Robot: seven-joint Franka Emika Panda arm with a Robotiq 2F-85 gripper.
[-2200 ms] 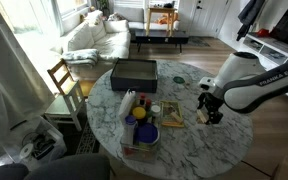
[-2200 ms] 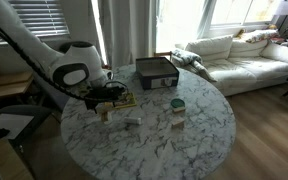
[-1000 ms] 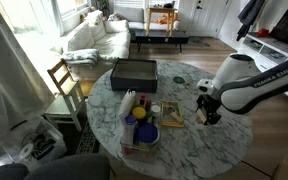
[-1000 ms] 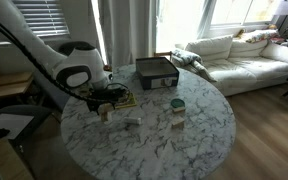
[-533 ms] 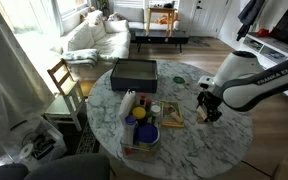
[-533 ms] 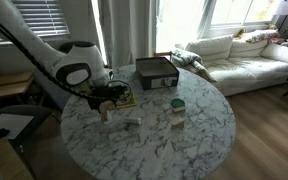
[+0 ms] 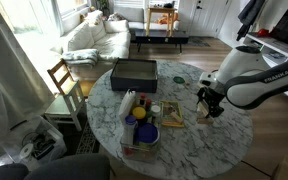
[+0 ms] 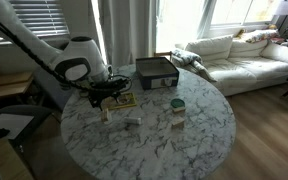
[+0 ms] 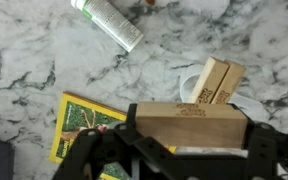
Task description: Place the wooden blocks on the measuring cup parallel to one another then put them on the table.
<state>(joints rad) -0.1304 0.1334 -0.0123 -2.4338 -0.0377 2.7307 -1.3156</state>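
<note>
Low in the wrist view my gripper [image 9: 191, 140] is clamped wide on a block [image 9: 189, 122], held crosswise over the table [image 9: 34, 60]. Just beyond, mid-right, two blocks [image 9: 217, 80] lie side by side on the cup [image 9: 187, 84]. I judge I'm placing the third: next, turn it parallel and lower it beside them.

Daylight from tall windows [image 8: 239, 14] falls on a white sofa [image 8: 239, 52], wooden chair [image 7: 63, 78] and wood floor [image 8: 269, 122].

You have a round marble table [image 7: 199, 150] with a dark box [image 7: 134, 72] at its edge. Near that box lie a yellow book [image 7: 171, 115], a green cup [image 8: 177, 105] and a white bottle [image 9: 109, 22].
</note>
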